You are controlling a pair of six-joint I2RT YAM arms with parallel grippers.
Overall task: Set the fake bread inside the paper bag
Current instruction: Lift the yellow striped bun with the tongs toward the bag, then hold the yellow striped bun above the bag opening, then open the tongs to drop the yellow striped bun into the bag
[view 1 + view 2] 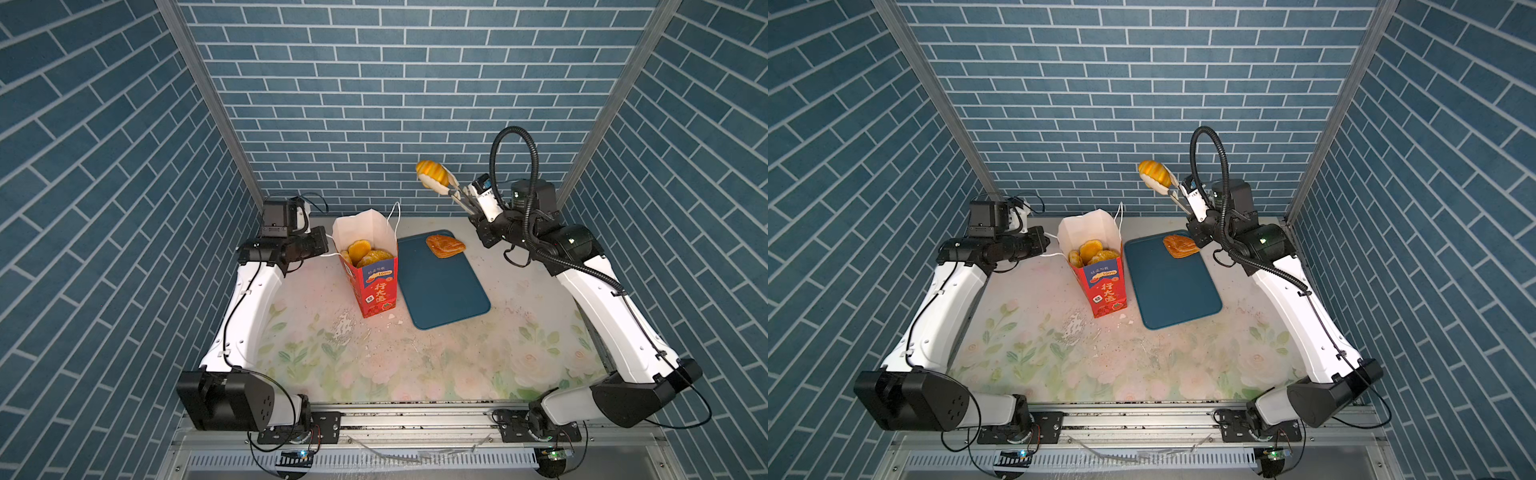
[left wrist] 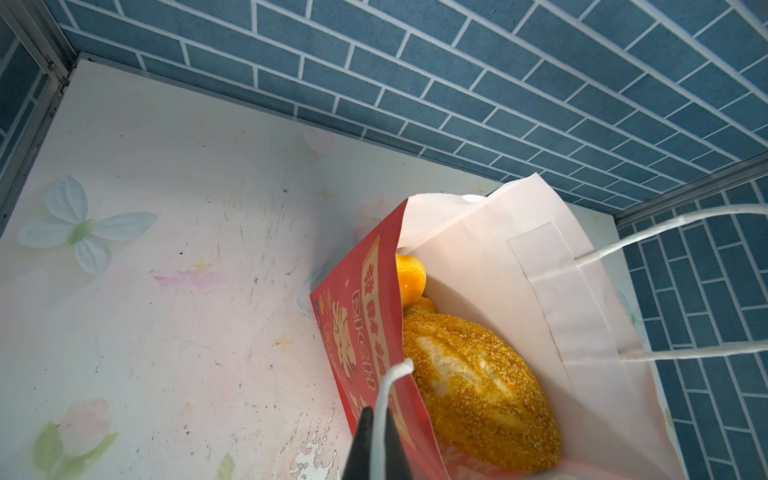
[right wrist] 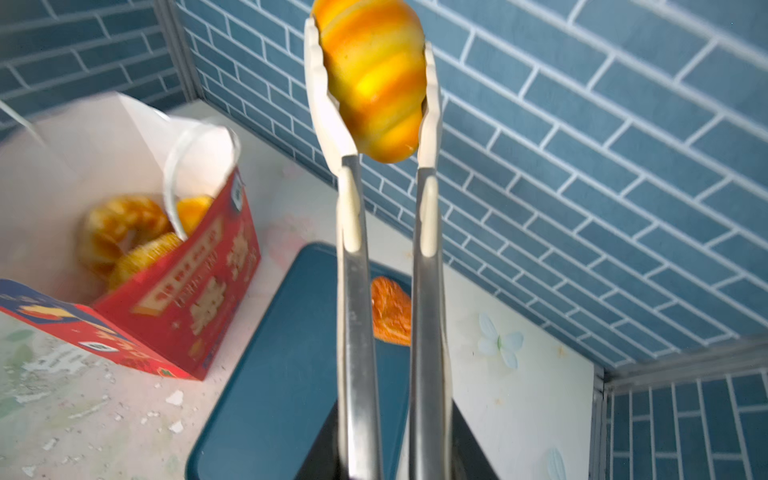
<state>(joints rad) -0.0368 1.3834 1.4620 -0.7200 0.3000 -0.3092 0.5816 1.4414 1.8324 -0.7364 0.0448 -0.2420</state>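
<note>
The red paper bag (image 1: pixel 376 286) (image 1: pixel 1105 286) stands upright and open at mid-table, with several pieces of fake bread (image 1: pixel 365 253) (image 2: pixel 478 386) inside. My left gripper (image 2: pixel 376 419) (image 1: pixel 323 243) is shut on the bag's white cord handle (image 2: pixel 386 382). My right gripper (image 3: pixel 395 453) (image 1: pixel 468 200) is shut on metal tongs (image 3: pixel 353 291). The tongs pinch a striped golden croissant (image 1: pixel 432 172) (image 1: pixel 1154 172) (image 3: pixel 374 83), raised high to the right of the bag. A flat reddish-brown pastry (image 1: pixel 444 245) (image 3: pixel 390 311) lies on the tray's far corner.
A dark teal tray (image 1: pixel 444 291) (image 1: pixel 1171 286) (image 3: pixel 270 395) lies just right of the bag. The floral tabletop (image 1: pixel 415 365) has flaked patches and white crumbs near the bag's base. Blue brick walls close in the back and both sides.
</note>
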